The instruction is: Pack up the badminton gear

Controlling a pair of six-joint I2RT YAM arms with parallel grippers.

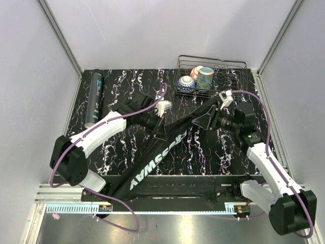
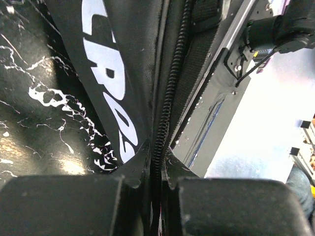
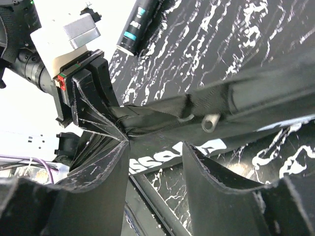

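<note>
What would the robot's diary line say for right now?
left gripper: shut on CROSSWAY bag zipper edge | right gripper: open, near zipper pull | tube: lying outside bag

— What's at the far edge of that black, white-veined table (image 1: pixel 129 84)?
— A wire basket (image 1: pixel 237 65), toward the right.
— Anything in it?
— Painted ceramics, bunched at its left end: a blue-and-white cup (image 1: pixel 186 84), a teal cup (image 1: pixel 205 78) beside it, and a reddish cup (image 1: pixel 196 71) between them, further back.
</note>
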